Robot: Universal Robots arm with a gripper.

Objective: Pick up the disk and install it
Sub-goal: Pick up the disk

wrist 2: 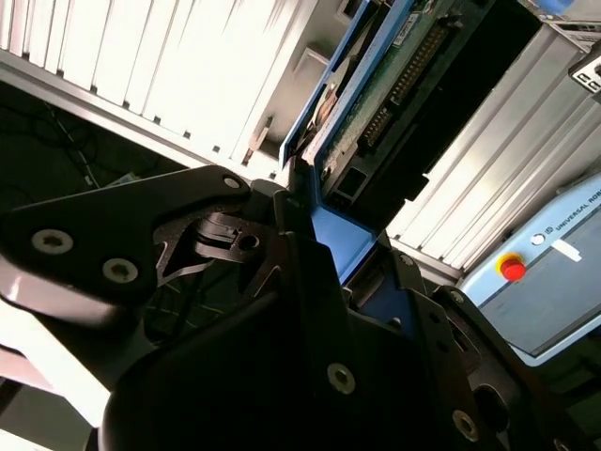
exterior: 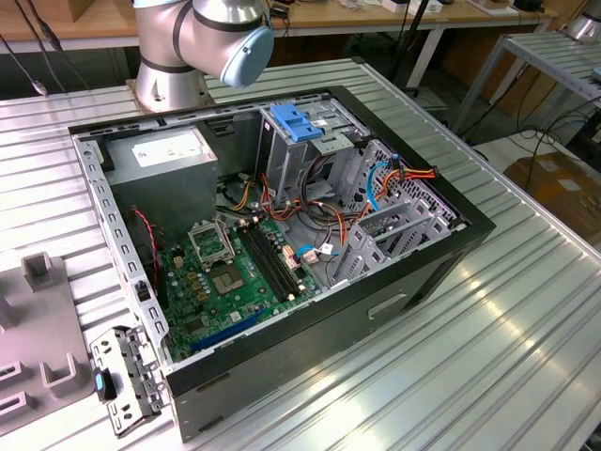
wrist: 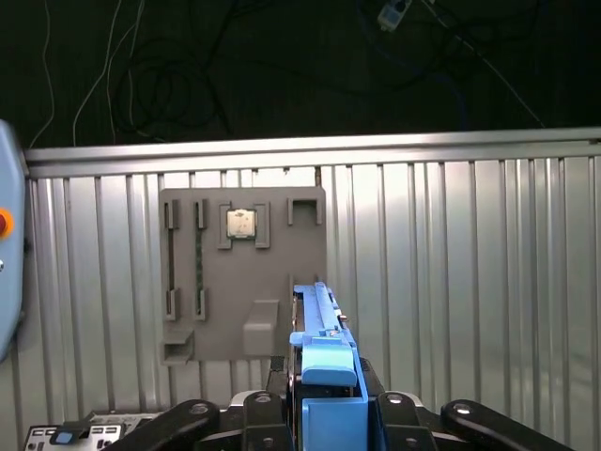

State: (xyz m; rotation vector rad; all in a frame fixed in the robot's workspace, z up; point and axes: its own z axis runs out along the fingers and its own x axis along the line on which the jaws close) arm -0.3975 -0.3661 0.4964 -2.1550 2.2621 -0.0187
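Observation:
In both wrist views my gripper (wrist: 327, 399) (wrist 2: 305, 211) is shut on the disk, which it holds on edge well above the ribbed metal table (wrist: 451, 272). The first wrist view looks along the disk's (wrist: 324, 338) blue plastic side rail, which sticks out between the black fingers. In the second wrist view the disk (wrist 2: 390, 89) shows its green circuit-board face and connector row, framed by the blue rail. The open computer case (exterior: 441, 272) lies on its side in the exterior view. A metal drive cage (exterior: 315, 150) topped by a blue bracket (exterior: 294, 122) stands at its far end.
Inside the case are a motherboard (exterior: 225, 272), a grey power-supply box (exterior: 169, 155) and loose orange and blue cables (exterior: 394, 178). A grey fixture plate (wrist: 242, 310) holding a chip (wrist: 241, 224) lies on the table. The arm's base (exterior: 178, 56) stands behind the case. A pendant with a red button (wrist 2: 512, 268) lies nearby.

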